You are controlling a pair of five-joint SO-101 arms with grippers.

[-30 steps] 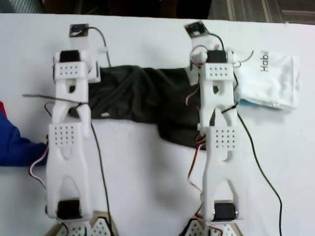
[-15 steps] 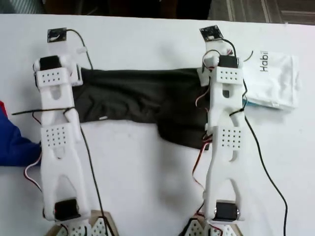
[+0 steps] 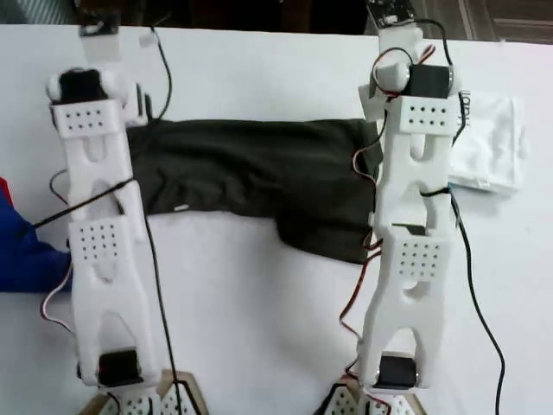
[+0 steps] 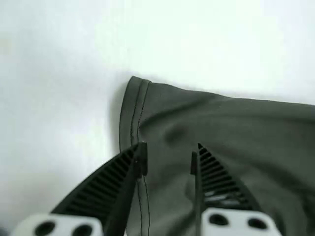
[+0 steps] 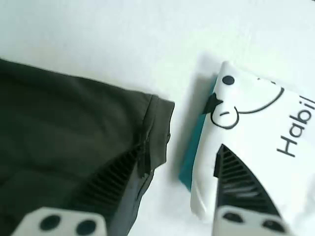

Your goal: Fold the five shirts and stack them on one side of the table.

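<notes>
Left claw [image 4: 168, 157], fingers spread, hangs over the dark shirt [image 4: 236, 128] at its hemmed corner.

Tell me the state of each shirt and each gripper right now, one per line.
dark shirt: laid flat, not fully folded
white shirt: folded, atop teal shirt
teal shirt: under it, edge showing
blue garment: bunched up
left gripper: open over the dark shirt's hem
right gripper: open

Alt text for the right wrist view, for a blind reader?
The open right gripper hangs over a white table, one finger above a dark shirt, the other above a folded white shirt on teal fabric.
</notes>
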